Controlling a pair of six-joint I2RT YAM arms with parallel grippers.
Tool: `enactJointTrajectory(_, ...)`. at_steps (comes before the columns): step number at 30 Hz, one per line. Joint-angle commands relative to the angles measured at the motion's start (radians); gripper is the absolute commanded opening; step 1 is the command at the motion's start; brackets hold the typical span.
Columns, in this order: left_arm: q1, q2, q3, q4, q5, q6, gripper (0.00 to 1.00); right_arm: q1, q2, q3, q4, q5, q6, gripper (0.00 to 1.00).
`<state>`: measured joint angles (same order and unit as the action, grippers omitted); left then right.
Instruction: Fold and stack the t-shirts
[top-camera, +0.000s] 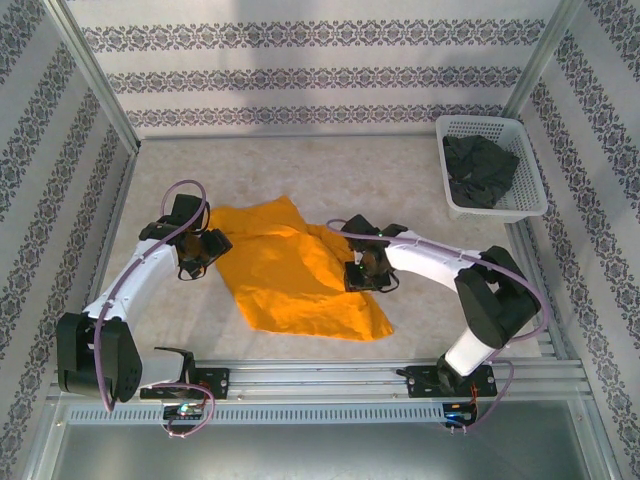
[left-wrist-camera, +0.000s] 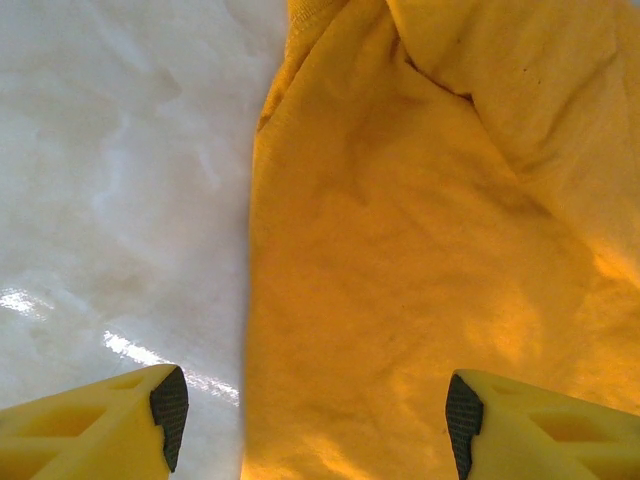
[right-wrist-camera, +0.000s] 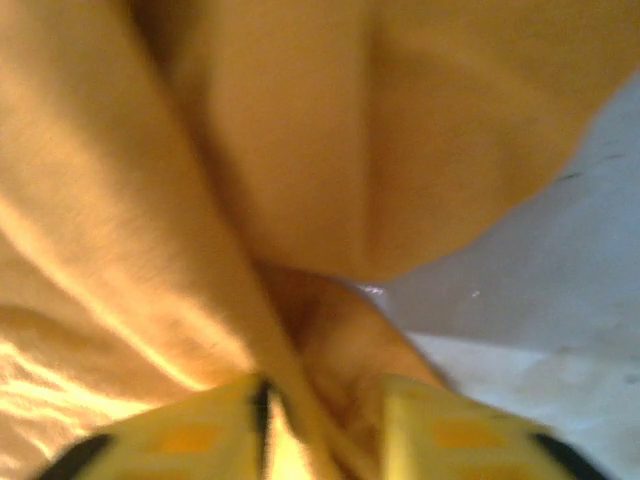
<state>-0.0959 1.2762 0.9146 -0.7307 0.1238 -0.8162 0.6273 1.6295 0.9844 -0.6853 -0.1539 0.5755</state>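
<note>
Right gripper is opening over the orange t-shirt; left gripper hangs spread over its left edge, so a one-sided pull may bunch it

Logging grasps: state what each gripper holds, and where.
Right gripper is opening over a fold of the orange t-shirt at its right edge. Left gripper is open, holding nothing.

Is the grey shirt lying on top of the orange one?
No, the grey shirt sits crumpled in the white basket, far from the orange shirt.

One orange t-shirt, one grey t-shirt, one basket
</note>
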Motion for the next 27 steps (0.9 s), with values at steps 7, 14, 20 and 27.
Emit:
enactJointTrajectory(7,0.01,-0.065,0.02,-0.035,0.015,0.024,0.7,-0.066,-0.292,-0.153,-0.155,0.082,0.059,0.54)
enactJointTrajectory(14,0.01,-0.06,0.021,-0.043,0.032,0.04,0.69,0.026,-0.333,-0.276,-0.199,0.067,0.1,0.48)
enactJointTrajectory(20,0.01,-0.056,0.03,-0.042,0.037,0.043,0.69,0.064,-0.185,-0.256,-0.147,0.059,0.152,0.44)
enactJointTrajectory(27,0.01,-0.071,0.03,-0.053,0.03,0.05,0.69,0.033,-0.12,-0.223,-0.12,0.128,0.2,0.0)
